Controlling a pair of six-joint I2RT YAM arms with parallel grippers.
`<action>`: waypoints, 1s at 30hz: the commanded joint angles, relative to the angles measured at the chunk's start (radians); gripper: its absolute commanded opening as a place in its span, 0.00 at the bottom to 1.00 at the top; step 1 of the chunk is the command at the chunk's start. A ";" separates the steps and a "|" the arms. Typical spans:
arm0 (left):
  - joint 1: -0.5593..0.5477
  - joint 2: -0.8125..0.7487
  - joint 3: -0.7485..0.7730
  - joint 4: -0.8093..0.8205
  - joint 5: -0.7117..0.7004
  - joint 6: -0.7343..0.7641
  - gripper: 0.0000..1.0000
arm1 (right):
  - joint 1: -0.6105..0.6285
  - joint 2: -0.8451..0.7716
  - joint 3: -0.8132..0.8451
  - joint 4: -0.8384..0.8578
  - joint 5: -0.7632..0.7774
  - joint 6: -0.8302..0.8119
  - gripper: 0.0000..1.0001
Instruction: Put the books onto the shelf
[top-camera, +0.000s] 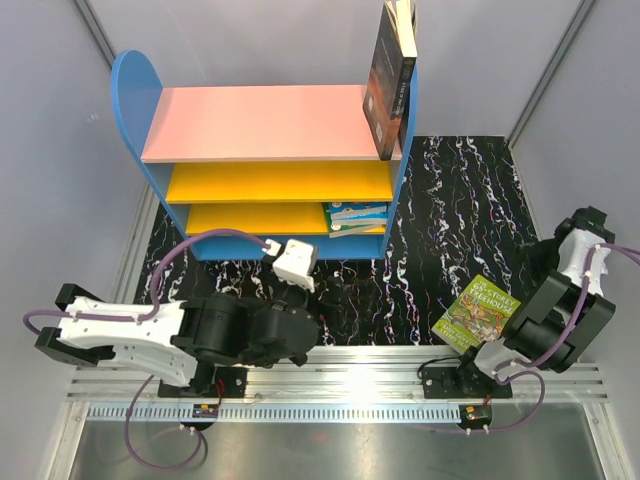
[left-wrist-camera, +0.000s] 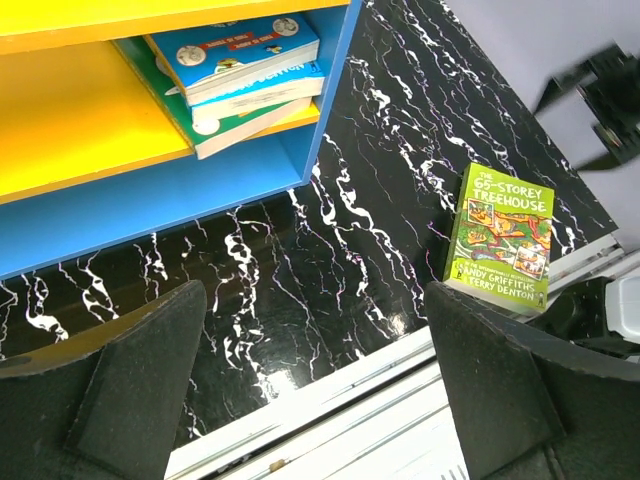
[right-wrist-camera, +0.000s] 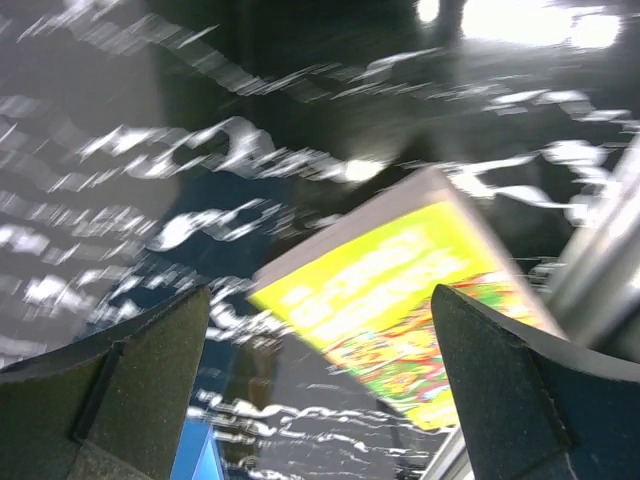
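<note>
The shelf (top-camera: 270, 125) stands at the back of the table. A dark book (top-camera: 390, 80) stands upright at the right end of its pink top board. A small stack of blue and green books (top-camera: 357, 217) (left-wrist-camera: 240, 70) lies at the right end of the lowest yellow board. A lime-green "Treehouse" book (top-camera: 478, 313) (left-wrist-camera: 500, 240) (right-wrist-camera: 400, 290) lies flat on the black mat near the right arm. My right gripper (right-wrist-camera: 320, 320) is open just short of it, holding nothing; that view is blurred. My left gripper (left-wrist-camera: 315, 330) hangs open and empty over the mat's near edge.
A black marbled mat (top-camera: 430, 230) covers the table in front of the shelf. A metal rail (top-camera: 350, 370) with both arm bases runs along the near edge. Grey walls close in on both sides. The right arm's elbow (top-camera: 585, 250) rises at the far right.
</note>
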 joint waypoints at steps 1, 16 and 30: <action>0.004 -0.080 -0.037 0.041 -0.020 -0.014 0.95 | -0.064 -0.047 -0.013 -0.060 0.131 -0.028 1.00; 0.052 -0.304 -0.183 -0.117 -0.031 -0.094 0.96 | -0.146 0.055 -0.256 0.190 0.049 -0.020 1.00; 0.053 -0.295 -0.147 -0.257 -0.060 -0.188 0.95 | -0.030 -0.041 -0.406 0.373 -0.217 0.116 0.92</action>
